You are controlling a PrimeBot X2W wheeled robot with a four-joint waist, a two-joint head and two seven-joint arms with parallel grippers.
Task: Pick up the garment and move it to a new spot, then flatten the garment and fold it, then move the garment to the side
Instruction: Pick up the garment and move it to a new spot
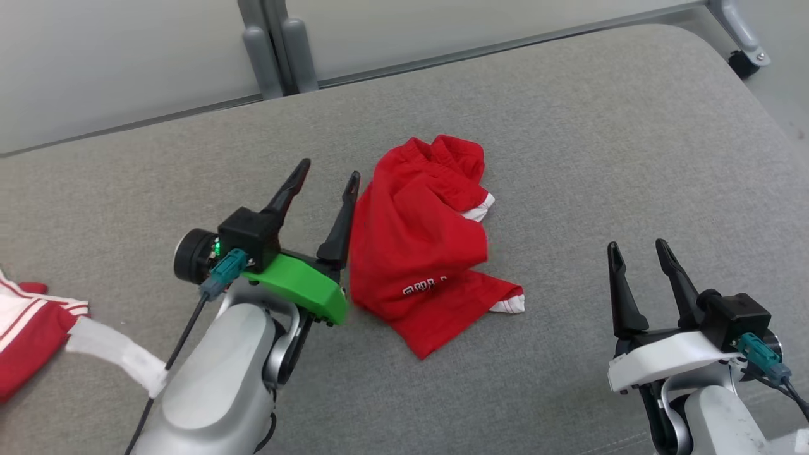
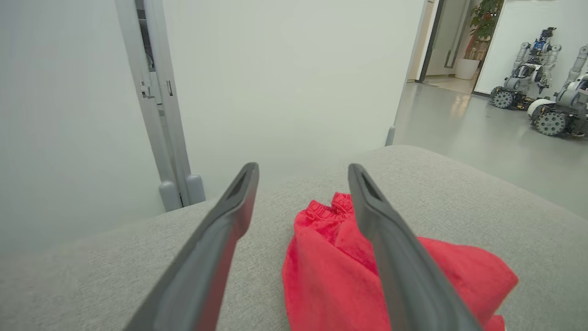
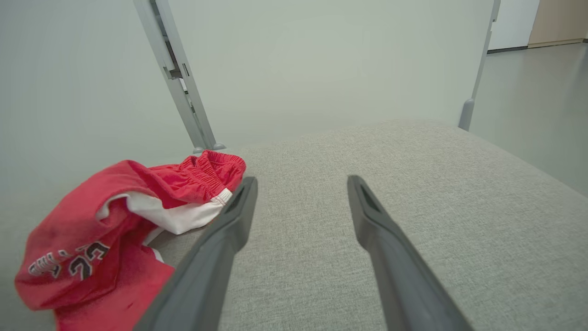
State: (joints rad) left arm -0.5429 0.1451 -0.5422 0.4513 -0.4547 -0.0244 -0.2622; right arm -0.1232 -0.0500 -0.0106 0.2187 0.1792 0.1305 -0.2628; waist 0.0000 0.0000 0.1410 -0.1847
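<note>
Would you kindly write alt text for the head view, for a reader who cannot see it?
A crumpled red garment with white trim lies on a grey padded surface. The left pincer stands open at its left edge; the right pincer is open, apart at the lower right.

Left gripper [image 1: 330, 169]: long dark fingers [image 1: 287, 189], black block [image 1: 249, 230], bright green mount [image 1: 300, 285], teal connector [image 1: 225, 268], black cable [image 1: 180, 344], silver forearm [image 1: 215, 385]. Right gripper [image 1: 636, 245]: matching, with white mount [image 1: 663, 360].

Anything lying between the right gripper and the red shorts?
No, only bare grey cushion separates the right gripper from the red shorts, per the head view.
</note>
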